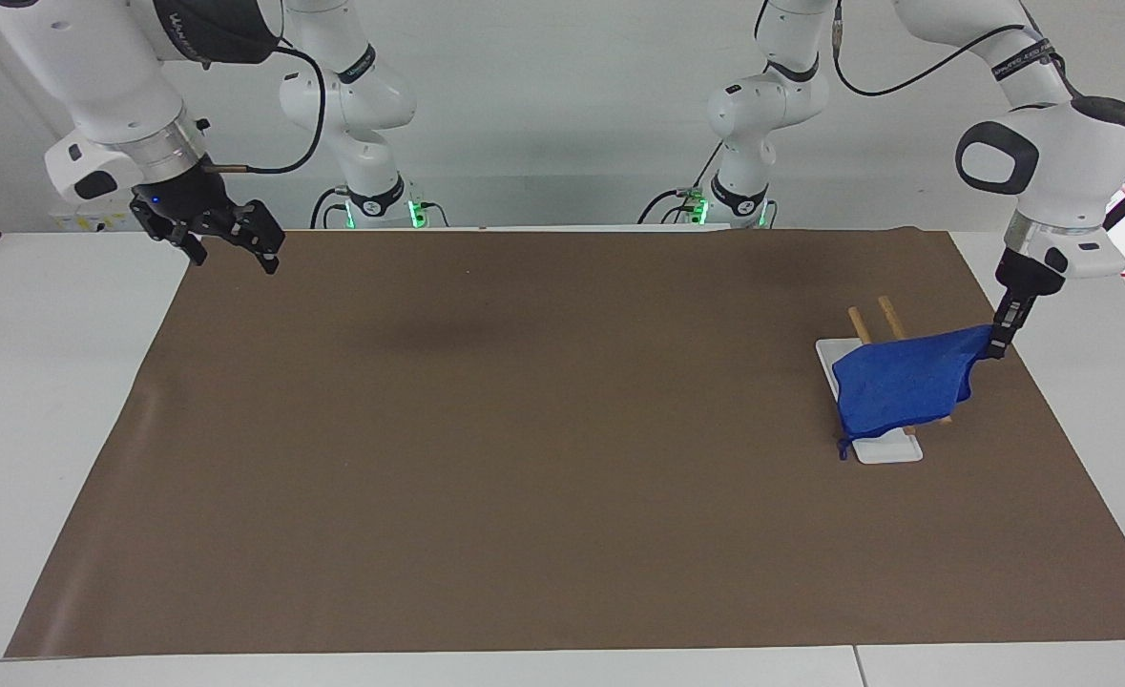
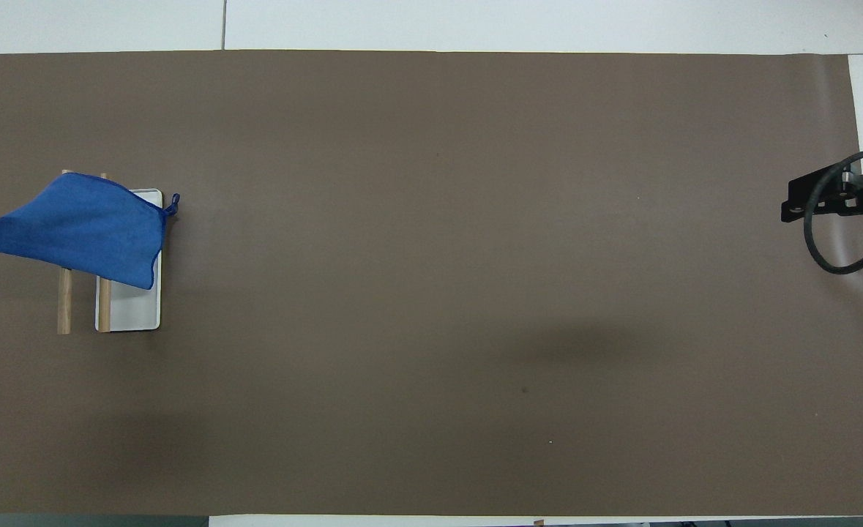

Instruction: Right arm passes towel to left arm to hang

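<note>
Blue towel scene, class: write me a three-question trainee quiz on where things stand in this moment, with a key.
1. True or false: the left hand is shut on a corner of the towel.
2. What does the towel drape over? A) the rack of two wooden bars on a white base B) a drawer C) a bowl
3. Fill in: the right hand, open, is raised at the right arm's end of the brown ____.

Key: 1 true; 2 A; 3 mat.
</note>
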